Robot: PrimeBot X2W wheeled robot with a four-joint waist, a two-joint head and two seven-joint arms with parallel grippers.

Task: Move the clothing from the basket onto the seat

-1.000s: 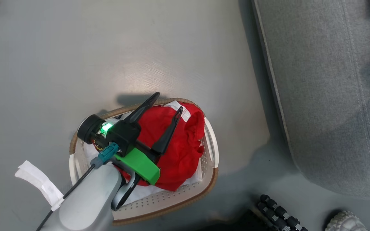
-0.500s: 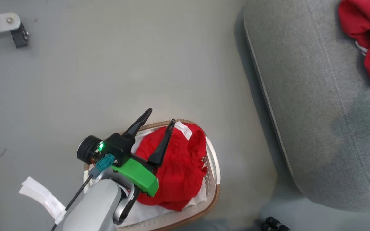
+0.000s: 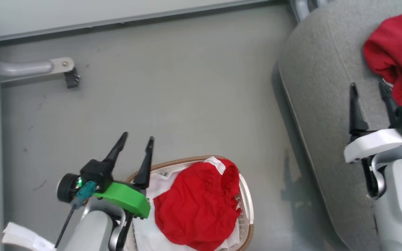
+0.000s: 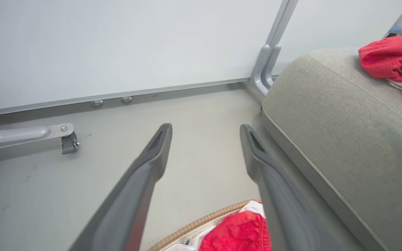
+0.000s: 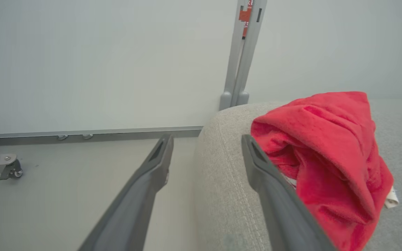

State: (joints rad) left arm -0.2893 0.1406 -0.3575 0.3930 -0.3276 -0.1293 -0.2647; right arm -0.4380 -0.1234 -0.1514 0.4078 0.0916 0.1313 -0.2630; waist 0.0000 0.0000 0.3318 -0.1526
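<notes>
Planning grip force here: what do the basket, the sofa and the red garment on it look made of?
Basket: likely white moulded plastic, matte, with punched holes; brown rim looks woven, maybe imitation.
Sofa: grey woven upholstery, visible coarse weave, piped seam.
Red garment: seemingly soft fleecy fabric, fuzzy nap, limp folds.

Your green-cuffed left gripper (image 3: 137, 137), with two long dark fingers, sits at the lower left of the head view, jaws spread wide. Your white-cuffed right gripper (image 3: 367, 85) stands at the right edge, fingers parted, seemingly holding nothing.
</notes>
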